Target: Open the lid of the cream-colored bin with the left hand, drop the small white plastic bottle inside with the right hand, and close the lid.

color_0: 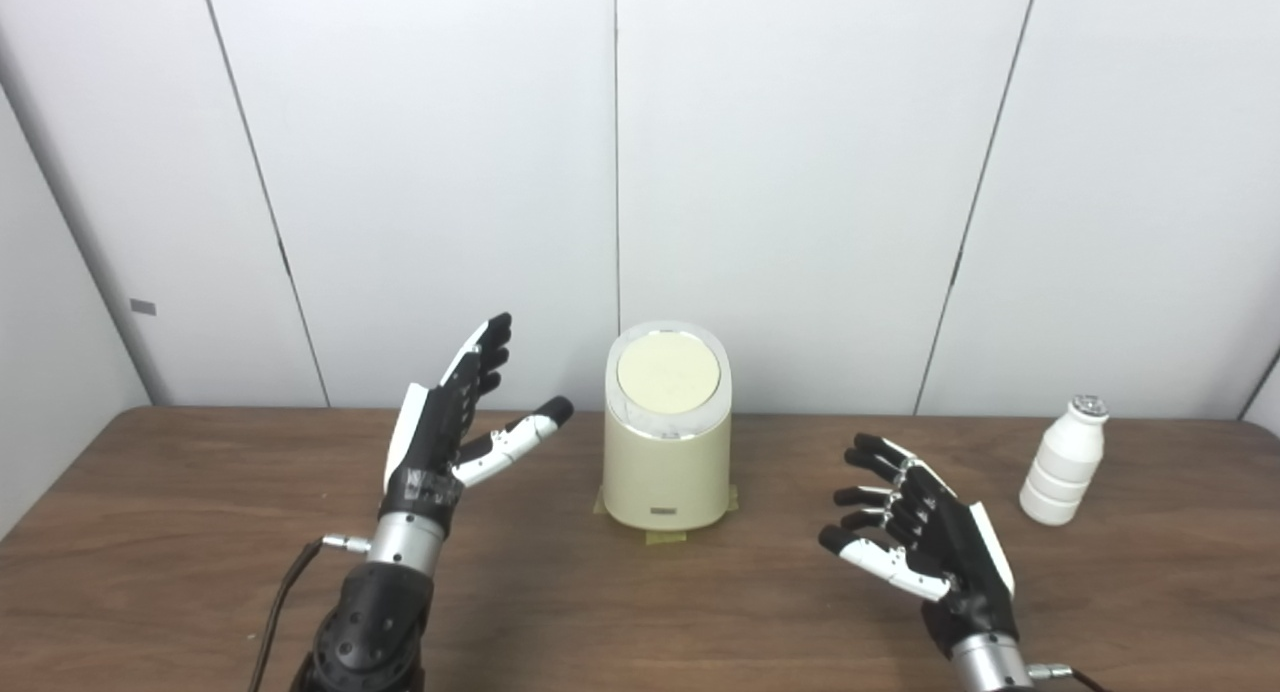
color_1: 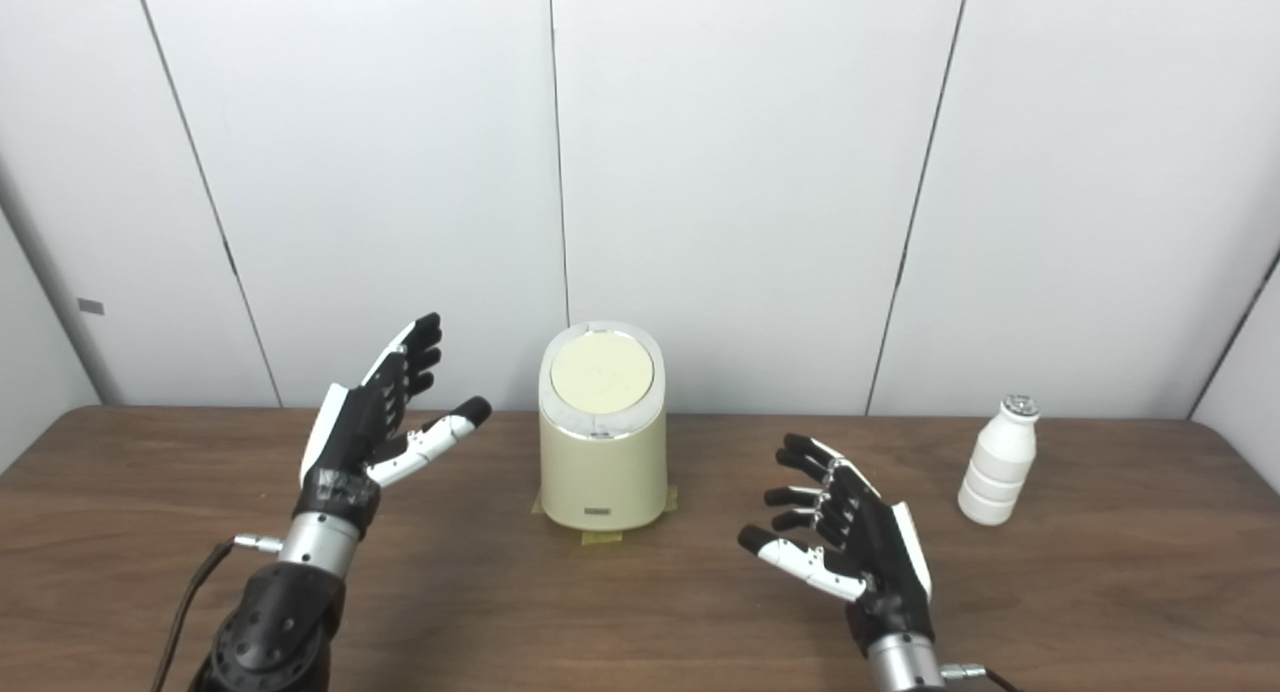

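Nothing started: lid point(color_0: 668, 372) down on bin point(color_0: 667, 472). Left hand point(color_0: 445, 422) and right hand point(color_0: 915, 532) both spread, empty. Bottle point(color_0: 1064, 462) stands well right. Next: left hand to lid.

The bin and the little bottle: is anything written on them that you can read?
No text can be read.
The bin has a small dark badge near its base, too small and blurred to read.
The bottle shows no label.
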Available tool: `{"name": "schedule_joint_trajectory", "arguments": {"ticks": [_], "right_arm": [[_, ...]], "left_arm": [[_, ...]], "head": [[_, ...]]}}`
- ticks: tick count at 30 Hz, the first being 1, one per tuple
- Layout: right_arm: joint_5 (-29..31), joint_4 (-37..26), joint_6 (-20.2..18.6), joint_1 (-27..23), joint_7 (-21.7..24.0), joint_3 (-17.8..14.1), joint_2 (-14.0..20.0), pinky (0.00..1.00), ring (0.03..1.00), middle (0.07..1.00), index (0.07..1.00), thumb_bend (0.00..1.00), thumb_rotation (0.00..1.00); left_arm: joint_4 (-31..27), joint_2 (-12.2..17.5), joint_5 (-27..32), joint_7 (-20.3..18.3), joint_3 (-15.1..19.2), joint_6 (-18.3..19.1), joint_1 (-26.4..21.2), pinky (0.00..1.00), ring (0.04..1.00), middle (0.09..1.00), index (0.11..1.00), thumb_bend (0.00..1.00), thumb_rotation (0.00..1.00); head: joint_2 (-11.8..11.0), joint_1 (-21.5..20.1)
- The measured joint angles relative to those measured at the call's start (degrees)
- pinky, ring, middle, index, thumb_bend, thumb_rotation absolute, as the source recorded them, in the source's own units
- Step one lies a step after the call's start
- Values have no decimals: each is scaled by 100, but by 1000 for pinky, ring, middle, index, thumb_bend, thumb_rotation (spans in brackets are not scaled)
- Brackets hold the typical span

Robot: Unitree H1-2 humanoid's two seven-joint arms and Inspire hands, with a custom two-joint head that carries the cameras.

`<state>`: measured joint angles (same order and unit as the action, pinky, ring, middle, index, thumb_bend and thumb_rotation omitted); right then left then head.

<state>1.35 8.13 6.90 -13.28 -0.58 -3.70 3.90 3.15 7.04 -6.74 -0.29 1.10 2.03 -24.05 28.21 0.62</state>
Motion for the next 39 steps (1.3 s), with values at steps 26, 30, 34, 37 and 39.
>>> {"name": "schedule_joint_trajectory", "arguments": {"ticks": [26, 30, 34, 37, 39], "right_arm": [[-69, -94, 10, 0, -10, 50, -85, 502, 609, 773, 766, 798, 244], [-65, -88, 11, 0, -13, 43, -82, 496, 604, 772, 770, 810, 255], [-63, -96, 9, 0, -24, 40, -89, 499, 610, 774, 772, 815, 251], [-62, -98, 9, 0, -35, 40, -95, 497, 609, 773, 771, 820, 248], [-61, -99, 9, 0, -36, 40, -94, 497, 610, 773, 771, 826, 251]], "left_arm": [[1507, -49, -1294, 119, -924, 537, -1554, 965, 1000, 1000, 1000, 953, 283], [1648, -47, -1502, 200, -1066, 534, -1564, 920, 1000, 1000, 1000, 943, 268], [1687, -46, -1691, 255, -1158, 526, -1613, 925, 1000, 1000, 1000, 925, 240], [1731, -42, -1732, 265, -1176, 457, -1633, 947, 1000, 1000, 1000, 909, 214], [1766, -43, -1756, 269, -1188, 427, -1633, 958, 1000, 1000, 1000, 896, 198]], "head": [[18, -53], [18, -79], [35, -97], [35, -106], [44, -114]]}}
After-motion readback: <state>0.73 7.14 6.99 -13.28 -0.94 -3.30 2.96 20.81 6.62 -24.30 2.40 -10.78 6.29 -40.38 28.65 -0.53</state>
